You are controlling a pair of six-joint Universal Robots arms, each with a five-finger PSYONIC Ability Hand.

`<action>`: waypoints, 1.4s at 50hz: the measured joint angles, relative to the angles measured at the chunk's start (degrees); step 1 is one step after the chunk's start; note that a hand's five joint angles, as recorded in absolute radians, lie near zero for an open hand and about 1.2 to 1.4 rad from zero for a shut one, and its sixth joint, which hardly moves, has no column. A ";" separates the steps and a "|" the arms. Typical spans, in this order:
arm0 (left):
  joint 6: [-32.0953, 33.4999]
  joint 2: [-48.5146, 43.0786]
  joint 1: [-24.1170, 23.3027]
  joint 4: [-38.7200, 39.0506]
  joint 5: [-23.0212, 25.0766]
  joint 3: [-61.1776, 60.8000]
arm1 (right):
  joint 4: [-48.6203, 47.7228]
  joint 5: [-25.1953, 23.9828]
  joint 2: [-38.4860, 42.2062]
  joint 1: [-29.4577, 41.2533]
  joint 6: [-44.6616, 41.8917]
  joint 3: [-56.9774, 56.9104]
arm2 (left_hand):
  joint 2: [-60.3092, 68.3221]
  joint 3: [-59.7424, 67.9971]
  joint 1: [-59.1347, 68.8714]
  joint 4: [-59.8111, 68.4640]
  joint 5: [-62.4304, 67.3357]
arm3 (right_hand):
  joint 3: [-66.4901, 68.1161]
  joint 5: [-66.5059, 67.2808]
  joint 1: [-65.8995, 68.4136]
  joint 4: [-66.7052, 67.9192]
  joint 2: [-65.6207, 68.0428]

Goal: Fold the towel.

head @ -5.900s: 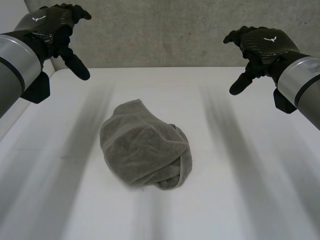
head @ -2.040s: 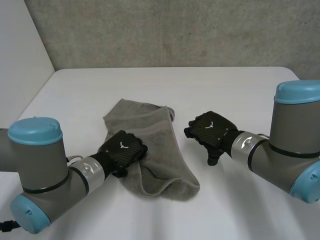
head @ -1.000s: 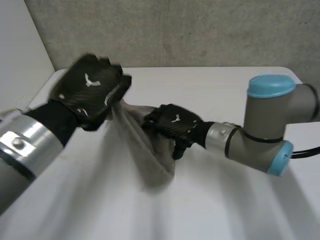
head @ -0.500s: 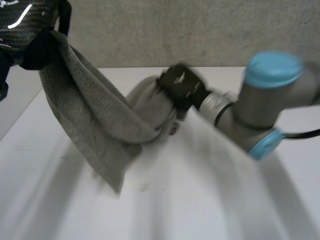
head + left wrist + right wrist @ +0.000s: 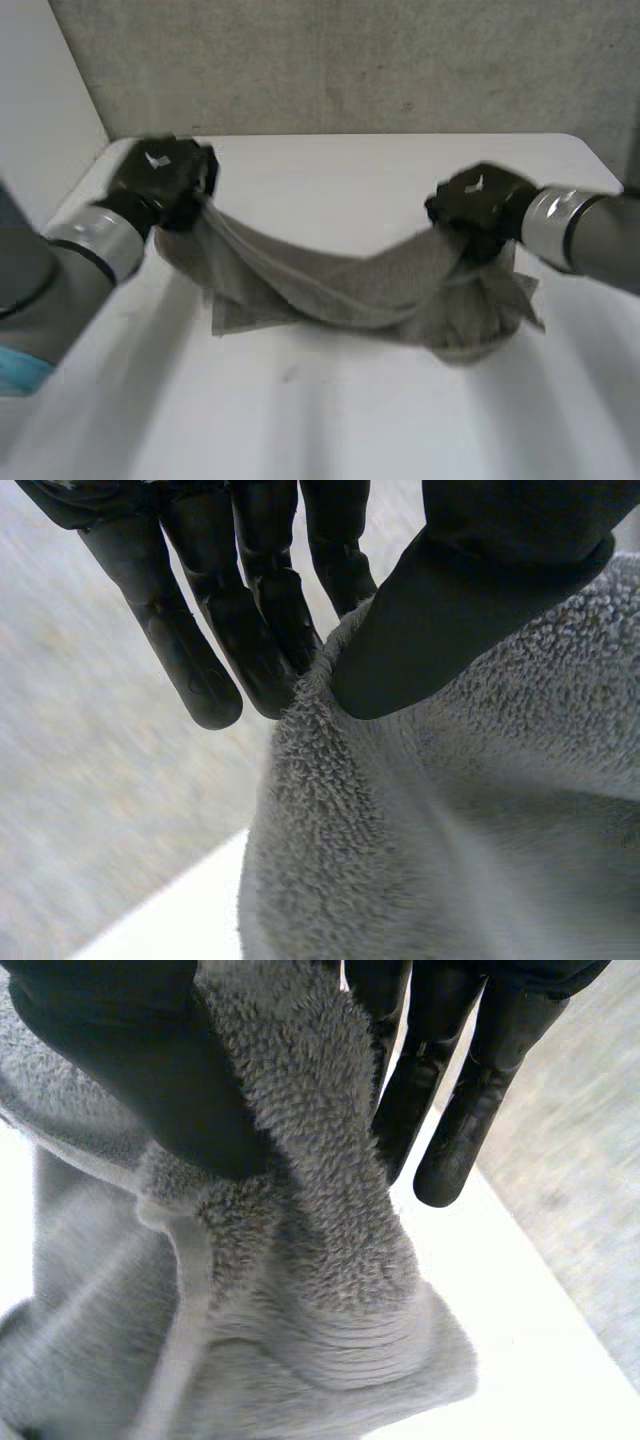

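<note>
A grey terry towel (image 5: 330,285) hangs stretched between my two hands above the white table (image 5: 350,420), sagging in the middle with its lower folds resting on the table. My left hand (image 5: 160,180) holds one end at the left; in the left wrist view its thumb (image 5: 480,590) pinches the towel's edge (image 5: 400,810) against the fingers. My right hand (image 5: 480,205) holds the other end at the right; in the right wrist view its thumb (image 5: 130,1060) and fingers (image 5: 470,1110) clamp a bunched fold of the towel (image 5: 300,1260).
A grey concrete wall (image 5: 350,60) rises behind the table's far edge. A light panel (image 5: 40,120) stands at the left. Bare table surface lies in front of the towel.
My left hand has come down from high at the left. My right hand has swung out to the right with the towel's other end, spreading the towel between them.
</note>
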 measured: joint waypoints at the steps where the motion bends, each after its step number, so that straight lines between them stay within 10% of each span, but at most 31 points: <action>1: -0.16 -1.38 -0.27 -0.01 -0.16 0.19 | 0.08 0.81 1.10 0.18 -0.60 0.03 | 0.00 0.00 0.00 0.00 0.00 | -3.93 -3.18 -2.78 -3.97 -3.77; 10: -0.58 -11.48 -0.80 0.02 -2.41 1.55 | -2.11 6.54 8.63 -2.02 -1.09 1.58 | 0.00 0.00 0.00 0.00 0.00 | -47.51 -44.52 -37.09 -46.57 -45.89; 34: -0.49 -11.87 0.66 1.59 -2.68 -1.41 | -16.01 -6.46 -8.19 -17.55 11.26 37.42 | 0.00 0.00 0.02 0.00 0.00 | -17.44 -17.87 -14.06 -17.61 -16.79; 70: -0.49 -11.44 1.79 1.97 -2.67 -2.25 | -10.34 -8.12 -15.59 -21.96 4.88 41.70 | 0.00 0.00 0.02 0.01 0.00 | -21.16 -19.38 -15.22 -21.03 -20.09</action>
